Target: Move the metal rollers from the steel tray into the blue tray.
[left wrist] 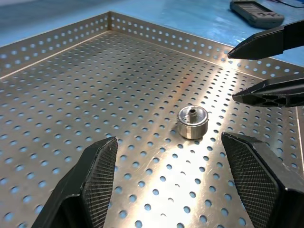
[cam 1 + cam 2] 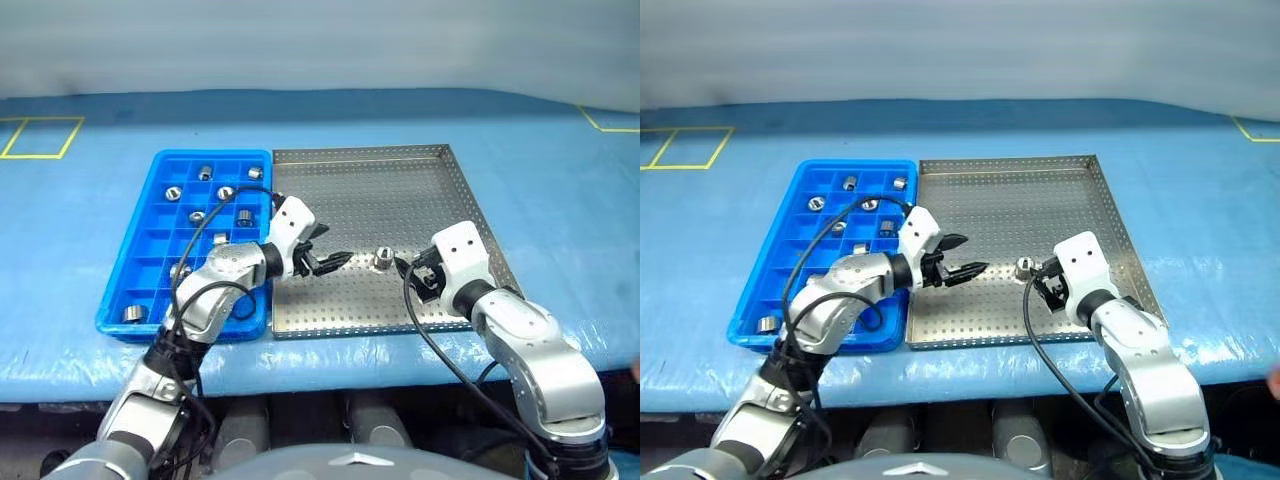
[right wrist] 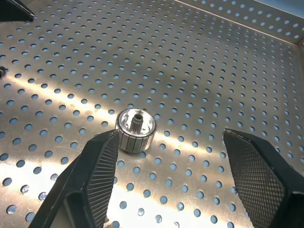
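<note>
One metal roller (image 2: 382, 260) stands on end on the steel tray (image 2: 380, 190), near its front. My left gripper (image 2: 325, 258) reaches in from the left and is open, its tips a short way from the roller (image 1: 192, 122). My right gripper (image 2: 415, 270) is open just right of the roller (image 3: 136, 129), which lies close in front of one of its fingers (image 3: 97, 175). Neither gripper holds anything. The blue tray (image 2: 150, 220) lies against the steel tray's left side, with several rollers (image 2: 205, 172) in separate compartments.
Both trays rest on a blue table covering (image 2: 560, 200) with yellow tape marks at the back left (image 2: 40, 135) and back right (image 2: 610, 120). A dark handheld device (image 1: 256, 12) lies beyond the steel tray's rim. The table's front edge runs just below the trays.
</note>
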Robot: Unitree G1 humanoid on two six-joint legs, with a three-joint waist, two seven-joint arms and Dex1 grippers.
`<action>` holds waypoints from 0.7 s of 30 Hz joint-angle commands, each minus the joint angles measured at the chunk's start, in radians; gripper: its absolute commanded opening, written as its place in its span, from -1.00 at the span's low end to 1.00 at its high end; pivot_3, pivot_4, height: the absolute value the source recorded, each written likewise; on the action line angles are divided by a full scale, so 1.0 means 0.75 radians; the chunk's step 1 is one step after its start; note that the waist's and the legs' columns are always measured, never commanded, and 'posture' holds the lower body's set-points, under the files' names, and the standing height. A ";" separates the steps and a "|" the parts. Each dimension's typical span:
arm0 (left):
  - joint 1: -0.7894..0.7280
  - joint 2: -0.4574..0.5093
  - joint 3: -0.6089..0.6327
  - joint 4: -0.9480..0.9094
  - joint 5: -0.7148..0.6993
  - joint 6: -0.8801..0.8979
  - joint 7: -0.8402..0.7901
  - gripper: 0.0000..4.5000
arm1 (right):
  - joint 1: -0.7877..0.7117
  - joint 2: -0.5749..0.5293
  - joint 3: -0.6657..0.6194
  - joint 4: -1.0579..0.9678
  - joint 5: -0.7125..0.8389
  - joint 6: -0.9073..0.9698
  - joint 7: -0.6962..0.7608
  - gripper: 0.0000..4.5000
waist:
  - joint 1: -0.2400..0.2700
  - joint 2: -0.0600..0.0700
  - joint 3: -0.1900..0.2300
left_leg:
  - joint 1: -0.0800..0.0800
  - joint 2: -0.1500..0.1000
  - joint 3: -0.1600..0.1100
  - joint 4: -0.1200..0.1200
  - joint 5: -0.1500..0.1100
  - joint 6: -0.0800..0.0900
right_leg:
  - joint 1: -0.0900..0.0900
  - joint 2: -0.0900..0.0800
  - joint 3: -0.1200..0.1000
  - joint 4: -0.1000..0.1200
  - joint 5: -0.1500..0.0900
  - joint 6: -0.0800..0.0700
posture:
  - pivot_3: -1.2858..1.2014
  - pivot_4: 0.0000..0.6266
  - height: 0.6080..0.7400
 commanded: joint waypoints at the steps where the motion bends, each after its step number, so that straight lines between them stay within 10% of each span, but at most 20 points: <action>1: -0.084 -0.079 0.005 0.110 0.022 -0.059 0.008 0.70 | 0.012 0.029 -0.022 -0.075 -0.002 0.010 -0.046 0.62 | -0.009 0.000 0.000 | 0.000 0.000 0.000 0.001 0.000 0.000 | 0.000 0.000 0.000 0.000 0.000 0.001 | -0.12 -0.52 1.00; 21: -0.270 -0.380 -0.017 0.763 0.213 -0.250 0.047 0.70 | -0.005 0.114 0.118 -0.056 -0.007 -0.029 -0.119 0.62 | -0.096 0.000 0.000 | -0.003 -0.001 0.000 0.004 -0.001 0.002 | 0.000 0.000 0.002 -0.001 0.002 0.003 | -0.17 -0.52 1.00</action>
